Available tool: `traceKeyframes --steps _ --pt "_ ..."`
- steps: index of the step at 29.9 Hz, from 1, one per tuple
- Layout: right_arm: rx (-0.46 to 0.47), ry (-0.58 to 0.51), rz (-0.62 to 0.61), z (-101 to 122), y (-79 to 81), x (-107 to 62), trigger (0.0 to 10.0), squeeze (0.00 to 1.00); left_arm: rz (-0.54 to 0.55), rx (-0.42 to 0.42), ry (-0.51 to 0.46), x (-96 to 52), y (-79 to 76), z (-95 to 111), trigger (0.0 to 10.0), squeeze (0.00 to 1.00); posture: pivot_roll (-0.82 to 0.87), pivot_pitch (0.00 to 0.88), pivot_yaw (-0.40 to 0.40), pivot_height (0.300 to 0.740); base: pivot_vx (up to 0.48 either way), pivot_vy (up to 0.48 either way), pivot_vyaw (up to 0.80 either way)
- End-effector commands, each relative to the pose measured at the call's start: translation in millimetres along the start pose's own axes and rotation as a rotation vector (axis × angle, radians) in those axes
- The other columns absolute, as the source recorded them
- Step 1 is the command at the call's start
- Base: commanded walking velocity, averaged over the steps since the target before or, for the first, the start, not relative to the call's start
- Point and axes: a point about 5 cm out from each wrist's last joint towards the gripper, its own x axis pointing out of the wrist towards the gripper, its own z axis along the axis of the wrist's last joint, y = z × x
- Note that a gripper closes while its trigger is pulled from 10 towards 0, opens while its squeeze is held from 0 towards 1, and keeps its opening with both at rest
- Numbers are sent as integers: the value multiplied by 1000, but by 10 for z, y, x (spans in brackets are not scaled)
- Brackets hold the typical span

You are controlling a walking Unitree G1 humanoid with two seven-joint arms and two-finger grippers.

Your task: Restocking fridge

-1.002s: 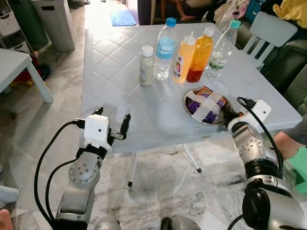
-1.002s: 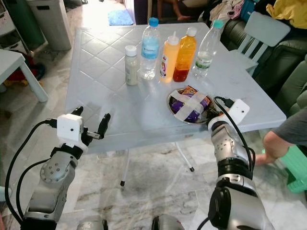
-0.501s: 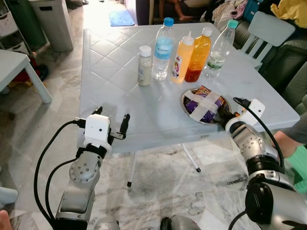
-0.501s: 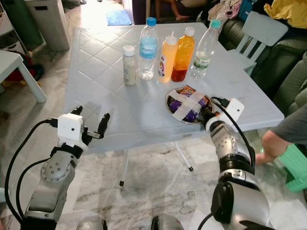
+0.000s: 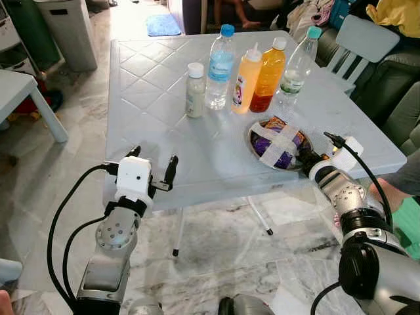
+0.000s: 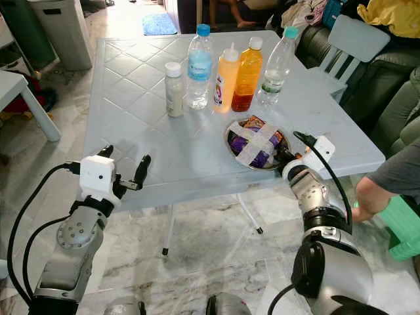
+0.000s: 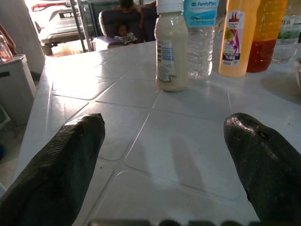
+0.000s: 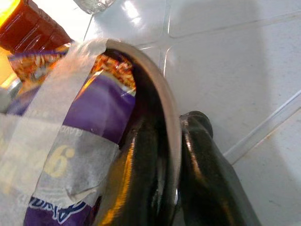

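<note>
White table (image 5: 157, 125); right gripper (image 8: 174, 155) jaws clamp bowl (image 5: 257, 130) rim; left gripper (image 5: 155, 172) jaws spread.

Over the last second the right hand (image 8: 176, 155) moves forward onto the round metal bowl (image 5: 257, 132) of purple snack packets crossed with pale tape, on the pale grey tiled table (image 5: 157, 125). A second ago it sits at the bowl's near-right edge, closer to the table's border. Now its black fingers (image 8: 209, 179) pinch the bowl's rim, one inside the wall and one outside. The right forearm stretches further out toward the bowl.
</note>
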Motion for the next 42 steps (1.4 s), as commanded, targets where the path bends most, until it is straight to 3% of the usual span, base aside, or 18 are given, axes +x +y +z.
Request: traceKeyframes --steps 1,11,21,26,27,28,31,42 --pt "19 103 -17 -225 -29 9 0 0 -6 12 3 15 -19 -3 10000 0 61 42 -39 740 0 0 0" --pt "1 65 -36 -169 2 21 0 0 -2 8 3 23 -24 -7 10000 0 60 34 -43 740 0 0 0" --pt "-210 -61 11 -206 166 4 0 0 111 -28 77 26 105 -124 10000 0 60 29 -44 740 0 0 0" --pt "-250 -138 60 -258 241 -49 0 0 137 -26 95 0 122 -163 10000 0 59 26 -47 740 0 0 0" --pt "-271 -160 70 -270 259 -68 1569 0 143 -29 99 -6 121 -171 10000 0 58 23 -48 740 0 0 0" --pt "-295 -184 82 -287 280 -93 10000 0 145 -33 103 -10 114 -179 10000 0 59 19 -52 740 0 0 0" --pt "-336 -229 103 -332 312 -164 10000 0 147 -39 107 -8 92 -191 10000 0 59 15 -59 740 -177 0 0" --pt "-352 -244 104 -422 301 -246 10000 0 150 -41 109 10 62 -206 10000 0 52 10 -61 740 -310 0 0"
